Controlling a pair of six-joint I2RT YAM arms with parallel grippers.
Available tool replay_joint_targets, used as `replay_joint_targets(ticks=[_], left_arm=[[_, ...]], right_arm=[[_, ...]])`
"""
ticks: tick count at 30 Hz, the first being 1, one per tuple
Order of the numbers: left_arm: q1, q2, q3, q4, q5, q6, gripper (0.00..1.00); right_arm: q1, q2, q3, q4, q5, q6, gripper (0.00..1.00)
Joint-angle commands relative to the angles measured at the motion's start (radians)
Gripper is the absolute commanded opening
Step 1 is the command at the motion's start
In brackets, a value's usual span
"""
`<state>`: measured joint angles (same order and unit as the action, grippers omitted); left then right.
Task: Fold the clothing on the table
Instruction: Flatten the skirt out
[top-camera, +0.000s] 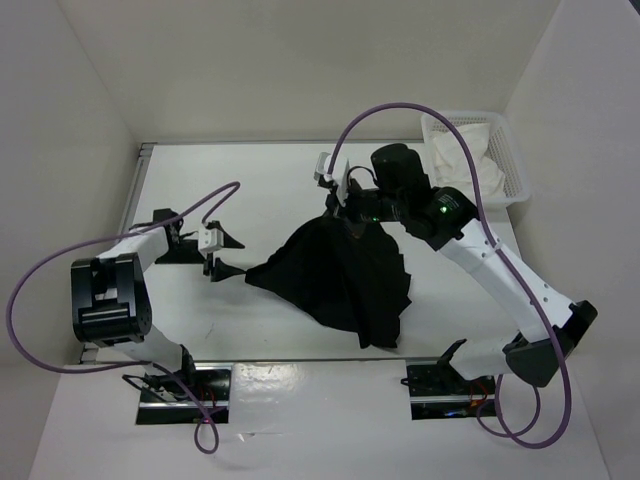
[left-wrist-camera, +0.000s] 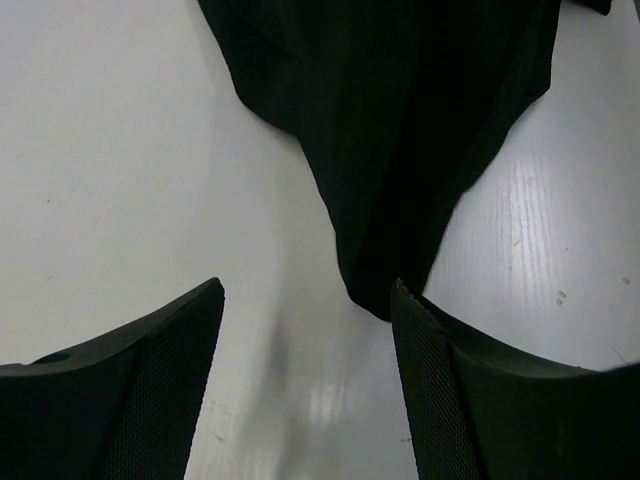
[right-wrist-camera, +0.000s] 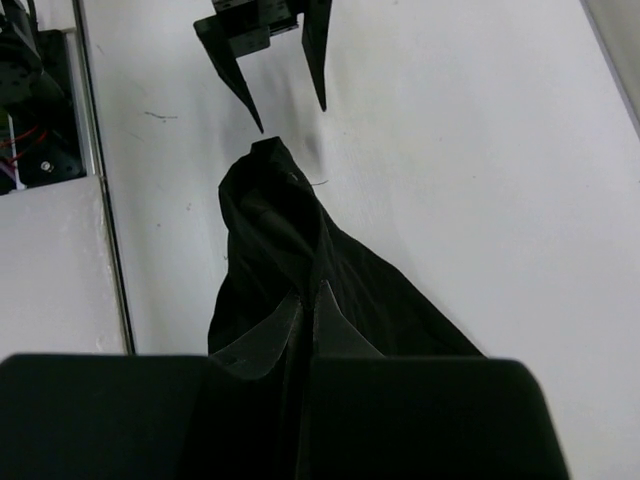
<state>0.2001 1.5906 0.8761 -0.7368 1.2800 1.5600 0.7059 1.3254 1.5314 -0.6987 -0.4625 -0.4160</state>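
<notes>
Now, on my side's left, the left gripper (top-camera: 226, 255) sits low over the table (top-camera: 260, 185) with its fingers spread wide, and the pointed corner of the black garment (top-camera: 340, 280) lies just ahead of its fingertips. Further right, the right gripper (top-camera: 346, 214) pinches the garment's upper fold tight, with cloth draping from it toward the left gripper.

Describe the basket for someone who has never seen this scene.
Look at the white table, then to its far right corner. A white basket with lattice walls sits there, holding crumpled white cloth. It is the only container, and pale where the black garment mid-table is dark.
</notes>
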Motion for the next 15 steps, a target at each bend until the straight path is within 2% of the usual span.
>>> replay_joint_targets(ticks=[1, 8, 15], left_arm=[[-0.037, -0.031, 0.026, 0.024, 0.015, -0.044, 0.74], [-0.125, -0.072, 0.044, 0.033, -0.036, -0.100, 0.74], [-0.223, -0.081, 0.067, -0.105, -0.100, -0.066, 0.74]], right_arm=[[-0.005, 0.005, 0.050, 0.010, -0.045, 0.008, 0.00], [-0.005, 0.005, 0.068, 0.010, -0.024, 0.017, 0.00], [-0.005, -0.005, 0.069, 0.019, 0.007, 0.017, 0.00]])
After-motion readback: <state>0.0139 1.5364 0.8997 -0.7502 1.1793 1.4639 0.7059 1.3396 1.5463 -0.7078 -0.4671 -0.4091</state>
